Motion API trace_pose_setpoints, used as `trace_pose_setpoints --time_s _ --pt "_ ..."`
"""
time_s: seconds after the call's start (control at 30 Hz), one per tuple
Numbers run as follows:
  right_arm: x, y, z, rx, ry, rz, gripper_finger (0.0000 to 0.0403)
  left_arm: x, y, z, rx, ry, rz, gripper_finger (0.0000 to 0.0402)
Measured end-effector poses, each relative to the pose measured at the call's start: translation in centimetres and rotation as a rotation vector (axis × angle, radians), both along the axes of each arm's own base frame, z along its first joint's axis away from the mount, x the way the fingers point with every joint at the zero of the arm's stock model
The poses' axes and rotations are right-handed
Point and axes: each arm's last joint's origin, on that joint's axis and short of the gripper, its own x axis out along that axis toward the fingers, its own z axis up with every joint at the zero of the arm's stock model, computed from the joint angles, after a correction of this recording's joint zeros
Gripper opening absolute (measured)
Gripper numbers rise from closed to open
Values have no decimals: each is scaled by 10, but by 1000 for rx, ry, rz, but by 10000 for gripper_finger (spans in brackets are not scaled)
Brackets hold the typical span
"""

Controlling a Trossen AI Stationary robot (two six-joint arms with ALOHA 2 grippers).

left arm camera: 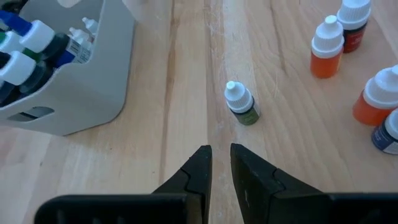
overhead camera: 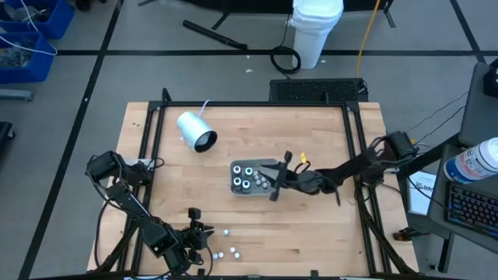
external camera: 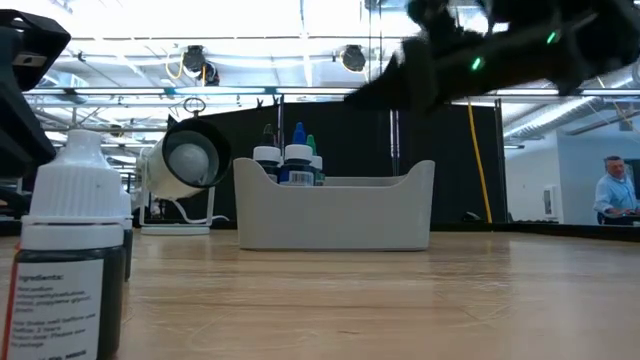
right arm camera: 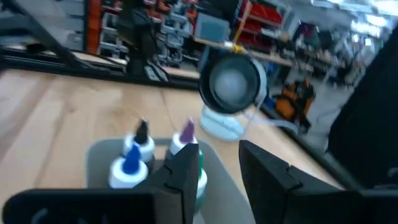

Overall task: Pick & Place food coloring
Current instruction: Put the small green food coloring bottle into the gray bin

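Hanging over the grey tray (overhead camera: 237,187) in the middle of the worktop (overhead camera: 327,132), the right tool (overhead camera: 274,185) has its fingers apart and holds nothing. Some bottles (overhead camera: 247,177) already stand in the tray. More bottles (overhead camera: 220,253) wait at the near edge, right beside the left tool (overhead camera: 194,233), so the left arm is nearer. One small bottle (left arm camera: 241,104) stands just ahead of its nearly closed, empty fingers. The low view cuts off the left tool.
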Motion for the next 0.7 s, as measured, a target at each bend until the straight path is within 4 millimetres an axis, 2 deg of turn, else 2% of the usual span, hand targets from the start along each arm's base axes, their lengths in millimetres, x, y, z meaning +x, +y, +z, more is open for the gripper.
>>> trace_pose_setpoints --time_s 0.23,0.4,0.57,0.7 --pt "-29 29 35 -156 76 66 75 5 3 1 -12 -19 30 67" --pt "-54 42 50 -269 161 61 13 18 10 2 -46 -47 67 67" --pt "-70 47 63 -300 165 77 9 42 6 21 -76 -31 -27 67" --pt "-87 47 54 -323 160 193 2 56 -4 43 -59 4 -177 67"
